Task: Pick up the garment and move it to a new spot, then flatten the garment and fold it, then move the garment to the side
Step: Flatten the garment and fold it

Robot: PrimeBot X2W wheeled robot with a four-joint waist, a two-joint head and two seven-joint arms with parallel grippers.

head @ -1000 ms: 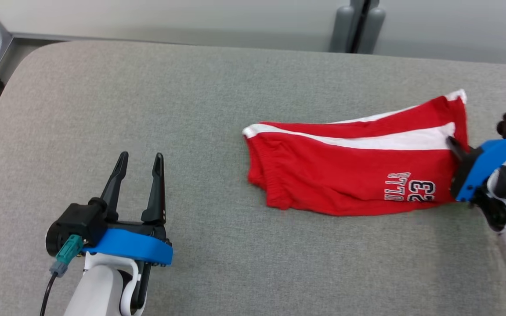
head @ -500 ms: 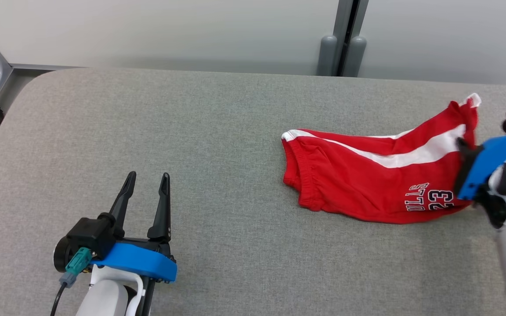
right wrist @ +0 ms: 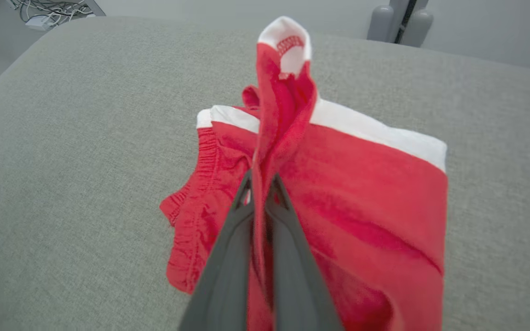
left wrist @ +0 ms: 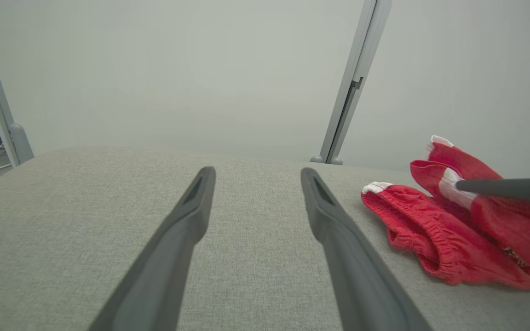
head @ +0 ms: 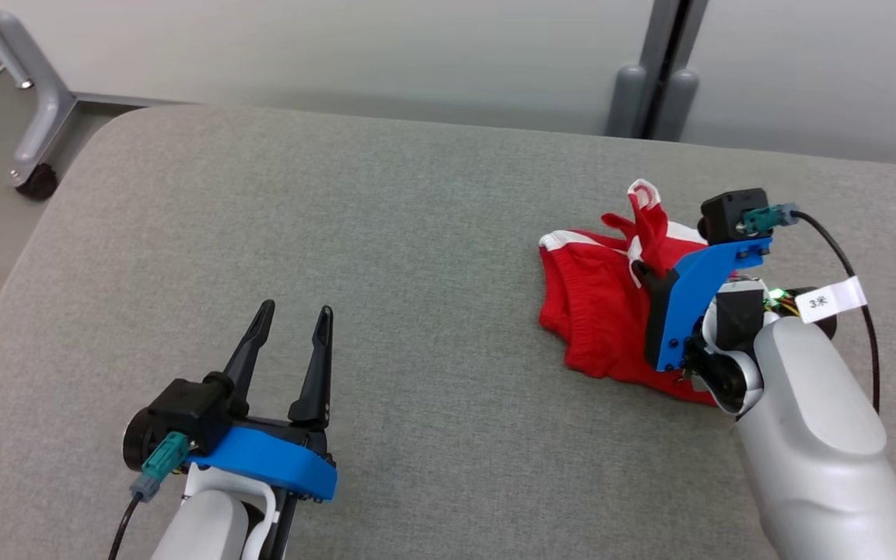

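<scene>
The garment (head: pixel 600 307) is a pair of red shorts with white stripes, bunched on the right side of the grey table (head: pixel 386 233). My right gripper (head: pixel 638 268) is shut on a raised fold of the cloth, lifting one hem into a peak. The right wrist view has the red fabric (right wrist: pixel 366 193) pinched between the right gripper (right wrist: pixel 260 181) fingers, with the white-edged hem standing up beyond them. My left gripper (head: pixel 292 319) stands open over bare table at the lower left, well clear of the shorts. From the left wrist, the shorts (left wrist: pixel 435 234) lie to the right of the open left gripper (left wrist: pixel 256 172).
A grey partition wall with a vertical post (head: pixel 654 85) runs behind the table's far edge. A metal frame leg on a caster (head: pixel 36 175) stands on the floor past the far left corner. Cables (right wrist: pixel 48 9) lie on the floor there.
My right gripper has carried the gripped end of the shorts leftward and up, doubling the flat garment into a bunched heap. The head camera has shifted. The left gripper stays open.
</scene>
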